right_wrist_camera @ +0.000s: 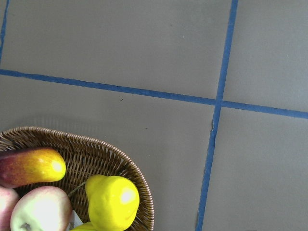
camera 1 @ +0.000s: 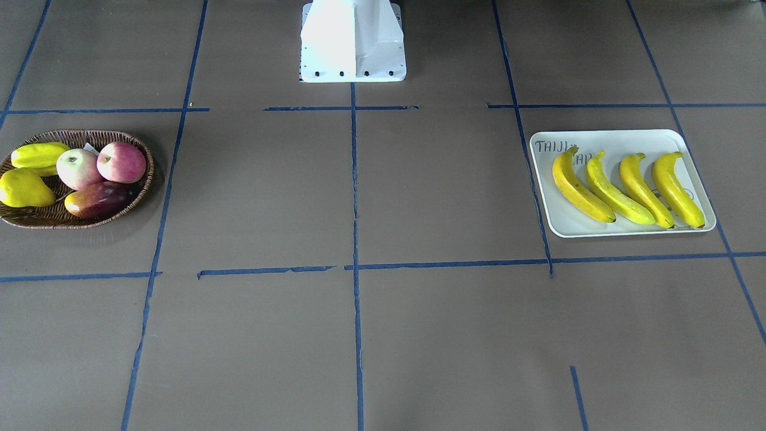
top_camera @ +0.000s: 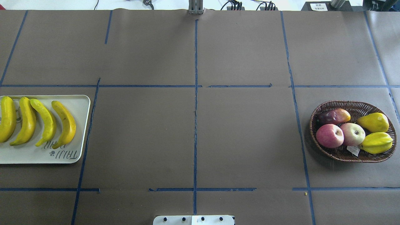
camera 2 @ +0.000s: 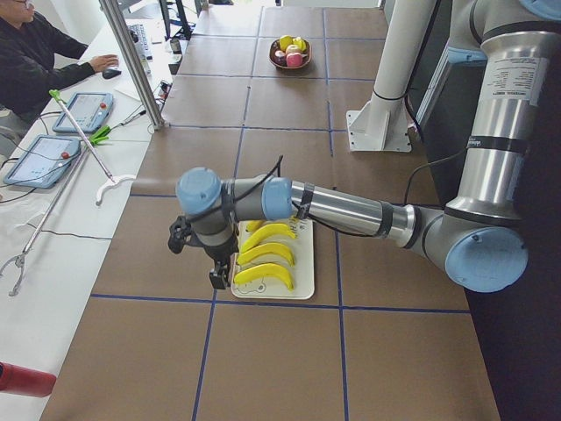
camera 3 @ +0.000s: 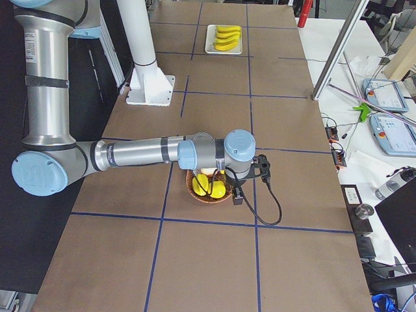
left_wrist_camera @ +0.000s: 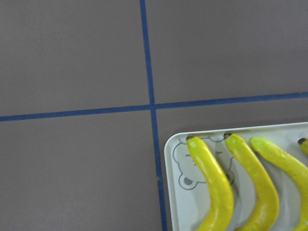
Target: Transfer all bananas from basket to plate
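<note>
Front view: all four bananas (camera 1: 628,188) lie side by side on the plate (camera 1: 622,140), right of frame; the basket (camera 1: 42,218), left, holds none; side views: left gripper (camera 2: 217,277) above plate, right gripper (camera 3: 238,196) above basket, how far open I cannot tell; bananas look light, firm, smooth; grasp mid-length.

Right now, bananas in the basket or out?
Out. All four bananas lie side by side on the plate; the basket holds only other fruit, no bananas.
</note>
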Action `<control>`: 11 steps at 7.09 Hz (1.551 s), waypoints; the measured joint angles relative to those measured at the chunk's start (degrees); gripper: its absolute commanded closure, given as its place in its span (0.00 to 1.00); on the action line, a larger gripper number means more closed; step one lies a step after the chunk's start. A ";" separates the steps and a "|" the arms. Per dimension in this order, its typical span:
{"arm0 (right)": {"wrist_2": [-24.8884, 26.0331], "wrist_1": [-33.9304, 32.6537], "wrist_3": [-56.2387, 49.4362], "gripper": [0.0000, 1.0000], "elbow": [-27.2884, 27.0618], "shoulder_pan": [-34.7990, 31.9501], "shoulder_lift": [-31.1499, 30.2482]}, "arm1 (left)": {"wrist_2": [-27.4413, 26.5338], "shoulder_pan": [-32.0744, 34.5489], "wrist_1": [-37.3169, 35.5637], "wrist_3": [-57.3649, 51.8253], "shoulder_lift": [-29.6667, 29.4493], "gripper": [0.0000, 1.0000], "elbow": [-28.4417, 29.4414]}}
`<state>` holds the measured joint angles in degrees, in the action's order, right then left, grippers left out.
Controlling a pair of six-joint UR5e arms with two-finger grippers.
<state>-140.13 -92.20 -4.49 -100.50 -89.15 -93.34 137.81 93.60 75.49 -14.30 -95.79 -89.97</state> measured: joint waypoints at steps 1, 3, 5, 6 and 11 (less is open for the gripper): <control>0.03 0.10 -0.24 0.00 0.03 -0.28 -0.58 | 2.61 1.02 4.53 -2.52 1.56 0.00 4.37; 0.32 0.34 -0.92 0.00 -0.06 -1.10 -1.78 | 3.70 1.44 9.97 0.54 3.82 0.00 5.40; 0.24 0.36 -1.13 0.00 1.39 -2.02 -2.19 | 1.54 1.25 10.40 7.72 4.27 0.00 0.86; 0.04 0.32 -1.11 0.00 2.45 -2.62 -2.18 | 0.61 1.06 10.13 10.01 4.55 0.00 -1.06; 2.08 -4.76 -0.36 0.00 2.60 -4.93 -1.66 | 0.06 0.51 10.07 11.47 5.48 0.00 -1.57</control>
<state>-138.05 -96.96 -4.85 -97.90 -94.08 -95.00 137.87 94.11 85.56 -2.83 -90.31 -91.54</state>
